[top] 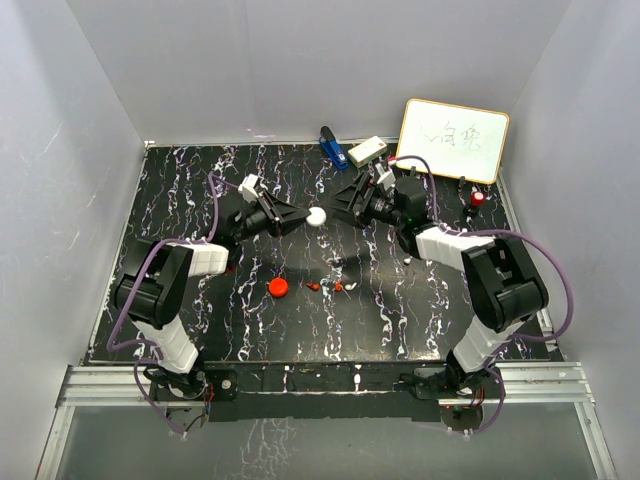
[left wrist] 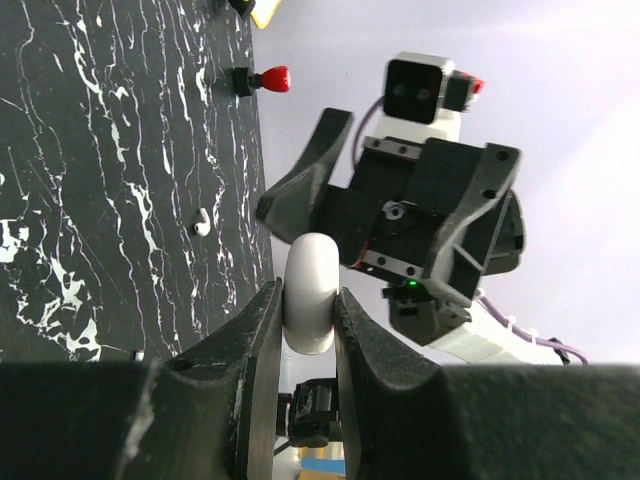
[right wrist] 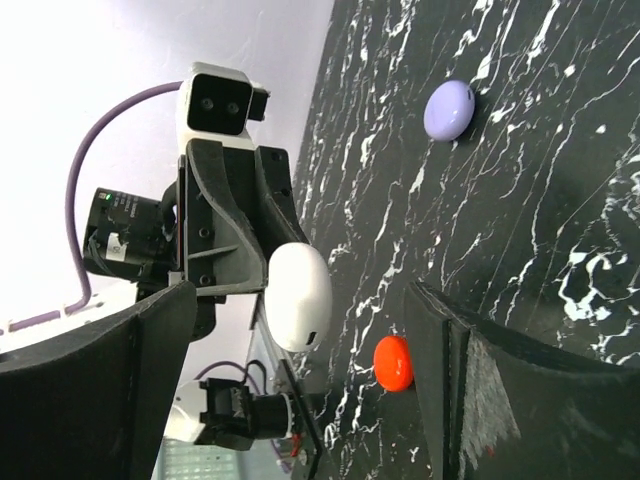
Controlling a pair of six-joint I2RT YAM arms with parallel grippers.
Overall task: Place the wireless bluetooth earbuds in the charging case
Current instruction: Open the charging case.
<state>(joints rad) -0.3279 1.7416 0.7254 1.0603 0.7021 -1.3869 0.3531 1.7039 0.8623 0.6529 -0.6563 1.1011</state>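
Observation:
A white round charging case [left wrist: 310, 275] is pinched edge-on between the fingers of my left gripper [left wrist: 308, 300], which is shut on it and holds it above the table centre [top: 316, 216]. My right gripper [right wrist: 303, 300] faces it, open wide. The case [right wrist: 298, 280] hangs just in front of its spread fingers and touches neither. In the top view, the right gripper [top: 338, 205] sits just right of the case. Tiny red earbuds [top: 338, 287] lie on the black mat near a red round case [top: 278, 288]. A small white earbud [left wrist: 202, 222] lies on the mat.
A purple round case [right wrist: 449, 110] and the red case [right wrist: 393, 362] rest on the mat [top: 200, 300]. A red-capped marker [top: 478, 198] stands at the right. A whiteboard [top: 453, 140], a blue object [top: 332, 147] and a small box [top: 366, 150] line the back edge.

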